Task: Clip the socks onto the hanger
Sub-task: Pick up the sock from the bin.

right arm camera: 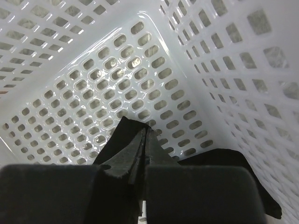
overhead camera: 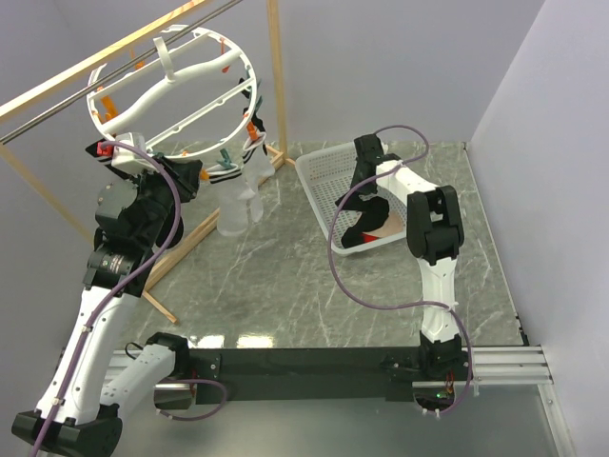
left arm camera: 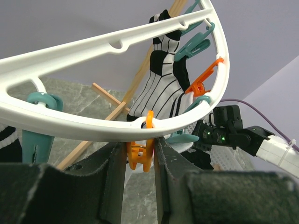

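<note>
The hanger [overhead camera: 171,90], a round white ring with orange and teal clips, hangs from a rail at the back left. A black-and-white striped sock [left arm camera: 163,79] is clipped to it, and pale socks [overhead camera: 236,195] dangle below the ring. My left gripper [left arm camera: 140,156] is shut on an orange clip [left arm camera: 140,161] under the ring's rim [left arm camera: 93,51]. My right gripper [right arm camera: 147,133] reaches into the white mesh basket [right arm camera: 93,84], shut on a peak of a black sock [right arm camera: 117,140]. More black fabric [right arm camera: 224,156] lies to its right. From above, the right gripper [overhead camera: 362,200] is over the black sock [overhead camera: 360,233].
The mesh basket [overhead camera: 319,171] sits at the back centre of the marble table, tilted. A wooden frame [overhead camera: 276,76] with a slanted floor bar [overhead camera: 190,243] carries the rail. The right arm [left arm camera: 229,133] shows beyond the ring in the left wrist view. Walls close in at the back and right.
</note>
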